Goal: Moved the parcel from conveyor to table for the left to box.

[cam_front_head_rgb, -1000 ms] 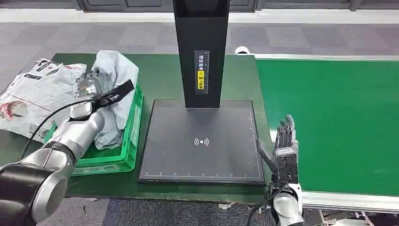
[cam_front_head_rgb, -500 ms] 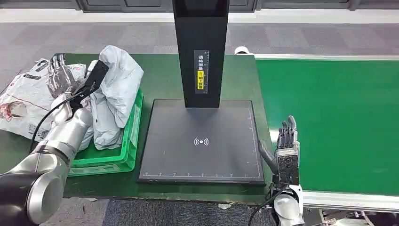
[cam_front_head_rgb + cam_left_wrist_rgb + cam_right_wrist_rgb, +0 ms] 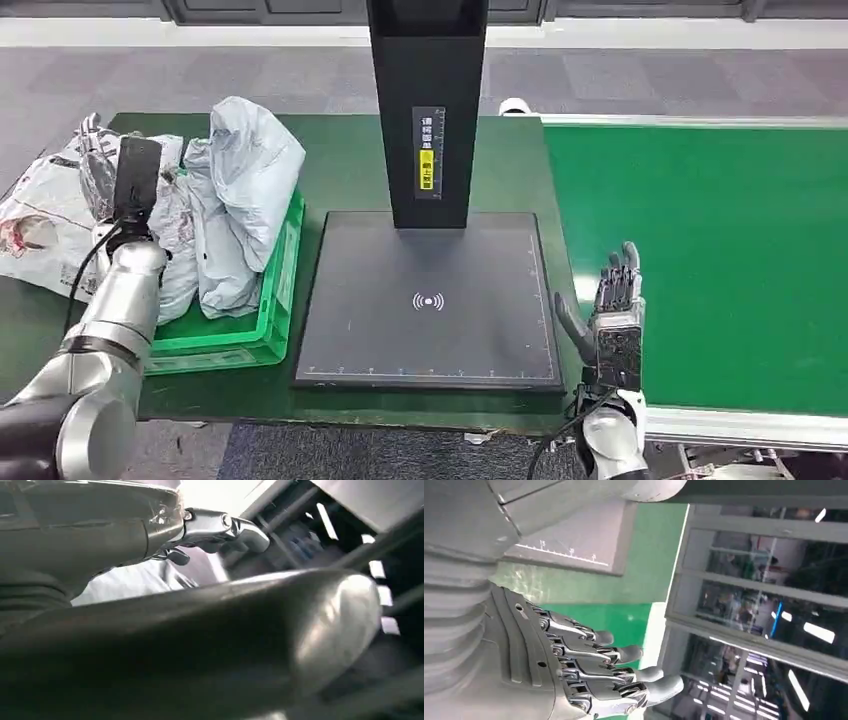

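Grey plastic, the parcel (image 3: 245, 190) slumps upright in the green crate (image 3: 262, 330) on the table (image 3: 345, 160), just beside my left hand (image 3: 135, 180). That hand is raised by the crate; I cannot tell how its fingers stand. My right hand (image 3: 615, 300) hangs spread and empty between the scanner plate (image 3: 430, 300) and the conveyor (image 3: 720, 250).

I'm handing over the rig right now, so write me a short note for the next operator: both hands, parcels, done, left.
Left robot hand: raised beside the green crate; grasp state unclear.
Right robot hand: open, holding nothing, upright at the conveyor belt edge.
Grey parcels lie piled in the crate; more bags lie on the table to its left.
Scanner plate bare and belt bare, so no parcel waits.
Left: wait for the next one.
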Tool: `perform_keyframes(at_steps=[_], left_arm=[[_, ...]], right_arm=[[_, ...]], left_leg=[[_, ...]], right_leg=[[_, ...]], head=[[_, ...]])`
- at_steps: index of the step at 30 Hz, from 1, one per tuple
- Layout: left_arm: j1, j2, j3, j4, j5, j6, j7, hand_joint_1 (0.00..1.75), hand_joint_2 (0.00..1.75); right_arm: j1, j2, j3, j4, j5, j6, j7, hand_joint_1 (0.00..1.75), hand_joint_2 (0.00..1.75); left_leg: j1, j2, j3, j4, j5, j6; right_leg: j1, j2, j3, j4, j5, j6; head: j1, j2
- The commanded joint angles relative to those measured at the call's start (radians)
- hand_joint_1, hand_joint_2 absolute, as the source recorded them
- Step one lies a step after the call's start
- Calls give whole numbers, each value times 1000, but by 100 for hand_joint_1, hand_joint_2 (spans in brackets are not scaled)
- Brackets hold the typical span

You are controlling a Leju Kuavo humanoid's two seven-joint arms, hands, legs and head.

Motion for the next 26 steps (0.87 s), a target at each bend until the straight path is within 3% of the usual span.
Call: perform_keyframes(at_steps=[1, 3, 5, 8, 11, 14, 16, 17, 18, 19, 20, 22, 23, 26], left_arm=[[157, -168, -114, -274, 248, -104, -157, 0, 0], [207, -248, -232, -325, 277, -66, -188, 0, 0], [216, -287, -375, -324, 219, 57, -219, 0, 0], [173, -315, -488, -263, 260, 88, -177, 0, 0], [166, -324, -515, -242, 256, 100, -174, 0, 0], [171, -338, -518, -219, 335, 8, -174, 0, 0], [176, -344, -519, -216, 336, 13, -180, 0, 0], [170, -357, -522, -182, 392, -56, -188, 0, 0], [175, -368, -531, -168, 395, -54, -212, 0, 175], [171, -383, -545, -131, 402, -68, -219, 0, 175], [170, -393, -560, -111, 410, -65, -219, 0, 175], [168, -426, -598, -41, 400, -44, -219, 0, 175], [168, -442, -615, -1, 396, -22, -219, 0, 0], [165, -453, -635, 16, 402, 8, -219, 0, 0]], right_arm=[[-81, -15, 51, 129, -7, -54, -47, 0, 175], [-120, 3, 92, 162, 2, -84, -63, 0, 175], [-146, 14, 126, 165, -10, -88, -67, 0, 175], [-185, 9, 158, 176, -28, -105, -47, 0, 175], [-216, 6, 167, 215, -47, -99, -49, 0, 175], [-217, 6, 176, 229, -69, -115, -75, 0, 175], [-214, 7, 177, 229, -70, -118, -77, 0, 175], [-212, 8, 183, 231, -74, -126, -83, 0, 175], [-211, 12, 187, 237, -73, -129, -83, 0, 175], [-212, 17, 193, 245, -58, -150, -94, 0, 175], [-214, 21, 197, 254, -56, -158, -98, 0, 0], [-221, 33, 203, 279, -49, -196, -114, 0, 0], [-224, 37, 201, 301, -47, -205, -115, 0, 0], [-228, 43, 194, 319, -54, -229, -135, 0, 0]], left_leg=[[1, -2, 1, -1, 0, 1], [0, -1, 1, -1, 0, 1], [0, -2, 2, -2, 0, 2], [-1, -7, -1, 0, 0, 2], [-1, -9, -3, 1, 1, 4], [-1, -3, 0, -1, -1, 3], [-1, -4, 0, 0, -1, 3], [-1, -4, 0, -1, 0, 3], [-2, -5, 0, 0, 0, 3], [-2, -5, 1, -1, 0, 3], [-1, -4, 2, -2, -1, 3], [-1, -4, 3, -3, -1, 4], [-1, -5, 2, -1, -1, 4], [-2, -4, -1, 0, -1, 4]], right_leg=[[1, -2, 4, -3, 0, 1], [0, -1, 3, -3, 0, 1], [0, -3, 4, -4, 0, 1], [-1, -9, 3, -2, -1, 2], [0, -11, 3, -2, 0, 2], [-1, -4, 3, -3, 1, 2], [-1, -6, 3, -3, 1, 2], [-1, -7, 4, -4, 1, 2], [-2, -7, 3, -2, 0, 2], [-1, -7, 3, -3, 0, 2], [-1, -7, 5, -5, 0, 2], [-1, -6, 6, -5, 0, 2], [-1, -7, 5, -4, 0, 2], [-1, -7, 3, -2, 0, 2]], head=[[0, 0], [0, 0], [0, 0], [0, 0], [0, 0], [0, 0], [0, 0], [0, 0], [0, 0], [0, 0], [0, 0], [0, 0], [0, 0], [0, 0]])
